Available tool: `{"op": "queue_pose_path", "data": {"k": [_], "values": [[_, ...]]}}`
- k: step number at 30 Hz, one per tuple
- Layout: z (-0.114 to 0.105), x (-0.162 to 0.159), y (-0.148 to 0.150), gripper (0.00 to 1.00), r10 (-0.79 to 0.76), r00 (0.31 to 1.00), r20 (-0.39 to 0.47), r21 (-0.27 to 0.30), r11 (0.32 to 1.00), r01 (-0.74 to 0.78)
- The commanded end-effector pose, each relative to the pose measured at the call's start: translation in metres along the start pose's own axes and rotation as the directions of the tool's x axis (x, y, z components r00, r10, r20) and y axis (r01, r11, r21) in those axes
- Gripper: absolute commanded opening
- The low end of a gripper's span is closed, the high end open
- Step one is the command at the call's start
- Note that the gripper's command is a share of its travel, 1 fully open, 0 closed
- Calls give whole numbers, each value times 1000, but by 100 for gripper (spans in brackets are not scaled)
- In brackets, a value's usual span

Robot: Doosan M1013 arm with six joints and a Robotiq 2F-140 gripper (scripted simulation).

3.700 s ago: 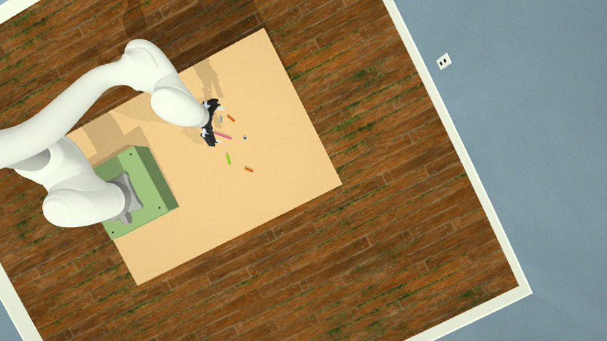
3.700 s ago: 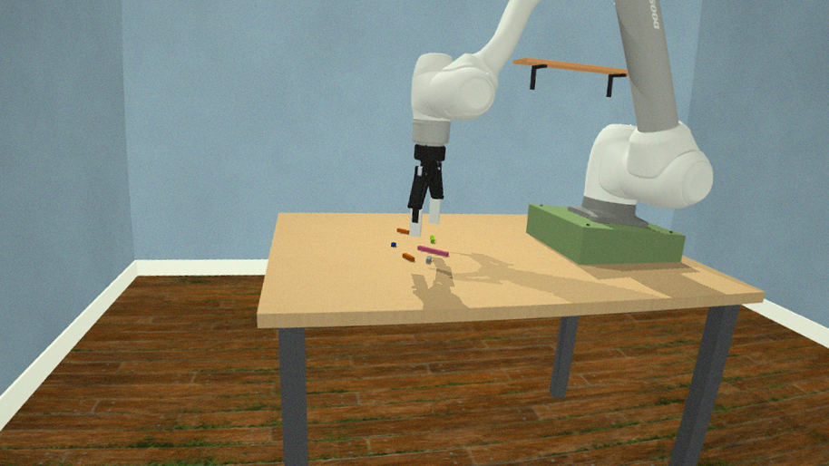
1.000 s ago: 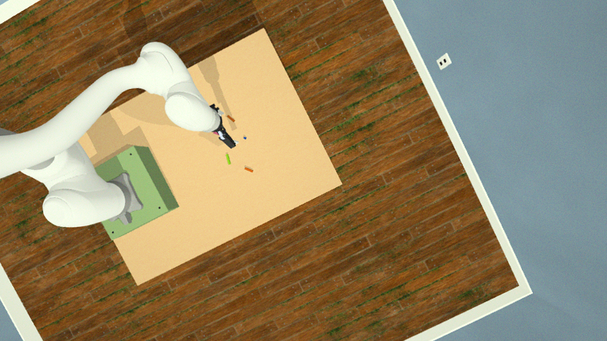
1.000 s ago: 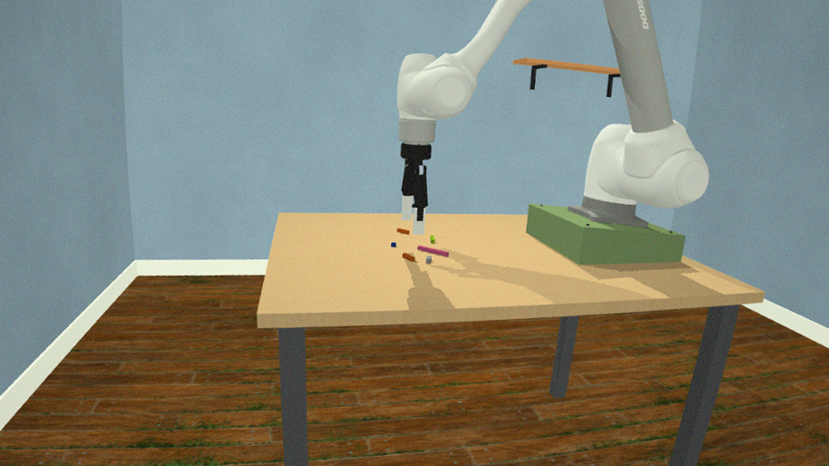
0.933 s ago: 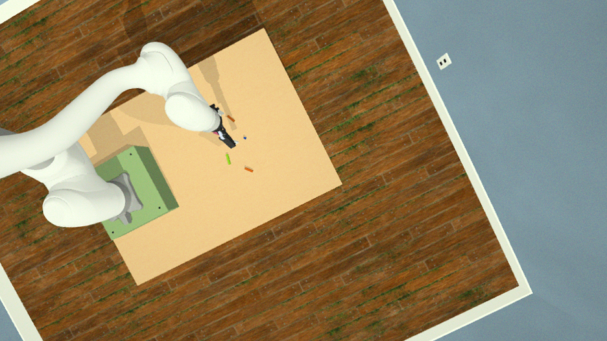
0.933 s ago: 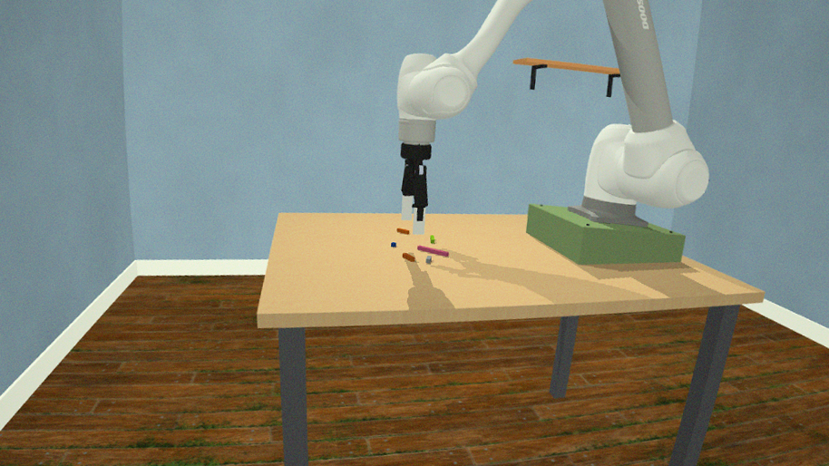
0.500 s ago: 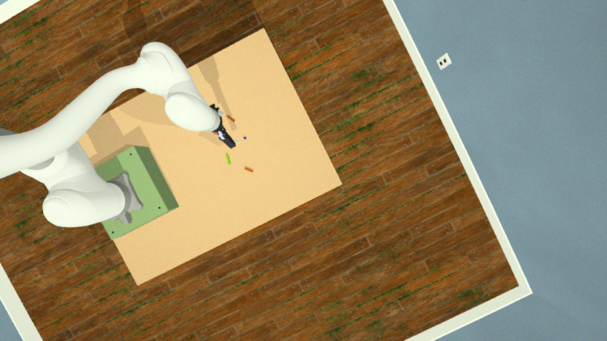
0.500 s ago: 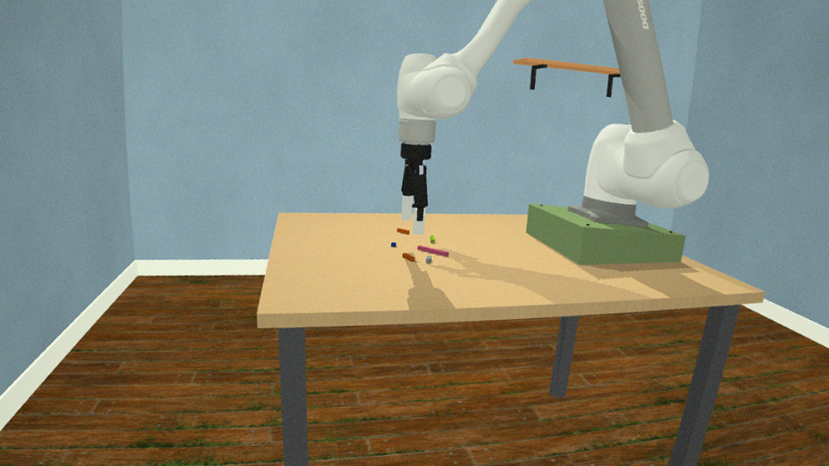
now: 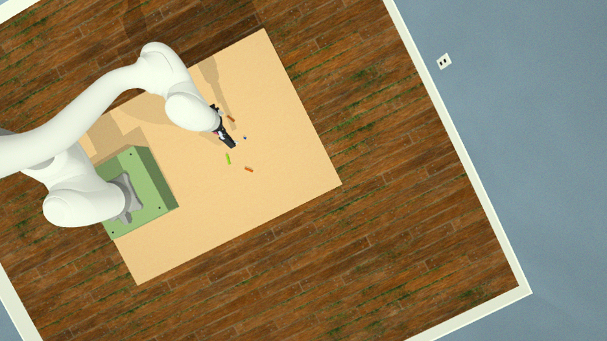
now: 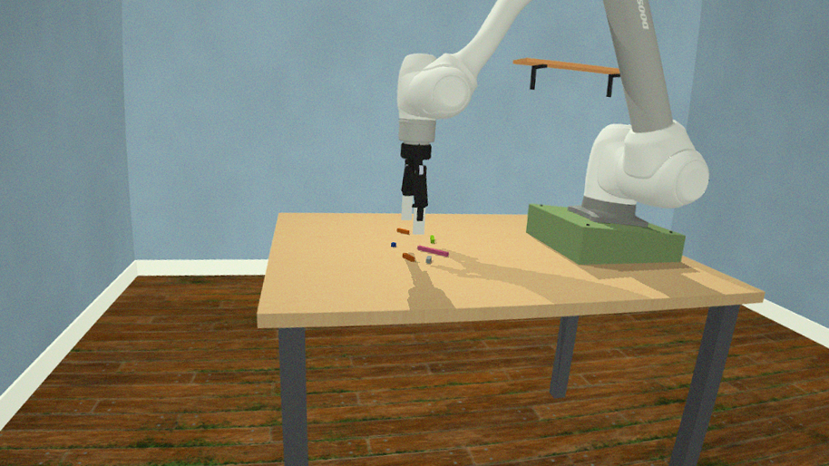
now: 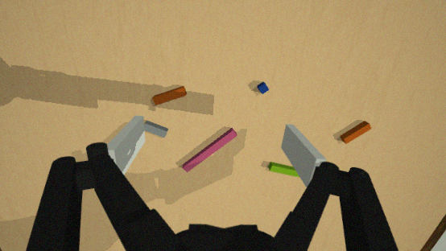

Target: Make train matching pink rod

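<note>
Gripper (image 11: 217, 150) spread to full width, empty, poised above the table (image 11: 322, 40) over the cluster of rods.

Pink rod (image 11: 210, 150) flat on the table, roughly midway between the two fingertips in the wrist view, not touched by either. Grey rod (image 11: 156, 128) just beside the left-hand pad, partly hidden behind it. Lime rod (image 11: 282, 168) partly hidden behind the right-hand pad. Two orange rods: one (image 11: 169, 96) beyond the grey rod, the other (image 11: 356, 132) out to the right. Blue rod (image 11: 262, 88), a small cube, farther off, well apart from the rest.

No two rods end to end; all scattered at differing angles, each apart from its neighbours. Train not yet begun.

Judged by the colour code: blue, grey and lime together equal to pink, so likely the three wanted; no other trio of different colours in view adds up to pink. Remaining: three pick-and-place moves, alignment in one straight line, both orange rods and the pink rod kept well apart, then release.
</note>
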State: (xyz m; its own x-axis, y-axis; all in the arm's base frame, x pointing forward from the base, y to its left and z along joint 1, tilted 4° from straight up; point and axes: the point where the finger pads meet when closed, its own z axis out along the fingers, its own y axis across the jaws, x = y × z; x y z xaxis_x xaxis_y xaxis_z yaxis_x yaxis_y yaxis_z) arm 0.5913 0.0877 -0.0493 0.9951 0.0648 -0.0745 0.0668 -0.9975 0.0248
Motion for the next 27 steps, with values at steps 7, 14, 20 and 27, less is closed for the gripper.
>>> {"op": "queue_pose_path", "data": {"k": [7, 14, 20, 27], "values": [[-2, 5, 2, 100, 2, 1000, -3, 4, 1000, -2], [-2, 5, 2, 100, 2, 1000, -3, 4, 1000, -2], [-2, 5, 2, 100, 2, 1000, -3, 4, 1000, -2], [-2, 4, 3, 100, 22, 1000, -3, 4, 1000, -22]]}}
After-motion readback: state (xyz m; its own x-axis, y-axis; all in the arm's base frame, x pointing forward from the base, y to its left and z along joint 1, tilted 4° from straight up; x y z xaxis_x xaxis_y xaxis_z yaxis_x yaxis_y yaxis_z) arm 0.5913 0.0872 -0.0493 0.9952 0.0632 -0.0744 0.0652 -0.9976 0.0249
